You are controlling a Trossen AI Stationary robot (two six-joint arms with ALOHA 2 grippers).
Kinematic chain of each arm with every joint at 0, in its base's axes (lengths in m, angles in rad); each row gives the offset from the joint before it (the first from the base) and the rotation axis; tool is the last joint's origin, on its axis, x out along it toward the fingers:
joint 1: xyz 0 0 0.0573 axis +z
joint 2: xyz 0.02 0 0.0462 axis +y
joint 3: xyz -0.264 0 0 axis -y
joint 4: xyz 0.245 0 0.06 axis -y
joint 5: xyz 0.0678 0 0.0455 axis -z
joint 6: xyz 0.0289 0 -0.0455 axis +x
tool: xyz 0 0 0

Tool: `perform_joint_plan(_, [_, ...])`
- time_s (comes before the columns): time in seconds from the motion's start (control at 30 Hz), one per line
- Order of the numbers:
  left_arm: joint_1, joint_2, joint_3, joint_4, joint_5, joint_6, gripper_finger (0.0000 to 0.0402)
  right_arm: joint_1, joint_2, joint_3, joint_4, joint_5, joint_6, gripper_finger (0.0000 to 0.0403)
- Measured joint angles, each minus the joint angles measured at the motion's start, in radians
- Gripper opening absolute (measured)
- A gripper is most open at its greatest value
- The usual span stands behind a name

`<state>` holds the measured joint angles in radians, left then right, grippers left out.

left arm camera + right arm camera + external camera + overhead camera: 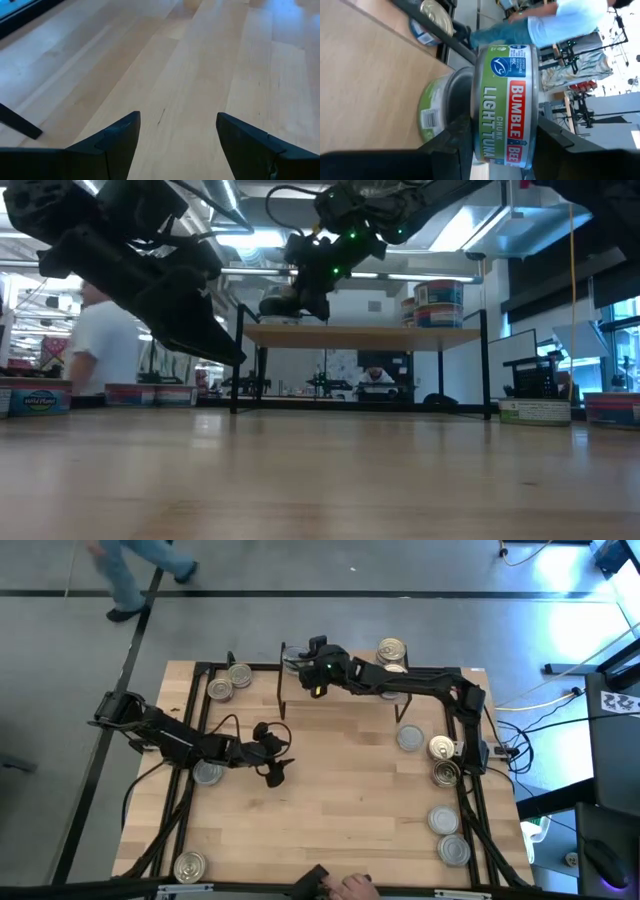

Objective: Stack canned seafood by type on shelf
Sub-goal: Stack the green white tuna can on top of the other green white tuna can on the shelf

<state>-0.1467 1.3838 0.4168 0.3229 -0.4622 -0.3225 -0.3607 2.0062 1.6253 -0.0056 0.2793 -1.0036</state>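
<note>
One person (pixel 560 25) walks past wooden table (pixel 340 790).

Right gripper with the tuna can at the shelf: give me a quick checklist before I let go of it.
1. Grip: right gripper shut on the Bumble Bee tuna can: ok.
2. Position: in the high view the right gripper is at the shelf's left end: ok.
3. Matching type below: another can with a green label sits right beside the held one; same type cannot tell.
4. Held can seated on it: cannot tell.
5. Other stack on the shelf: cans at the right end, apart from the gripper: ok.
6. Left gripper: open, over bare table, away from the shelf: ok.
</note>
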Motion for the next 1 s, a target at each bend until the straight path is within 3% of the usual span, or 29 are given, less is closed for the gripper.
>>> perform_joint_plan(0.4, [0.000, 0.000, 0.000, -0.002, 0.000, -0.002, 0.0260, -0.003, 0.018, 0.000, 0.000, 0.067, 0.005, 0.0231])
perform_joint_plan(1.0, [0.000, 0.000, 0.000, -0.029, 0.001, -0.022, 0.0261, 0.034, 0.012, 0.046, -0.072, 0.094, -0.032, 0.0241])
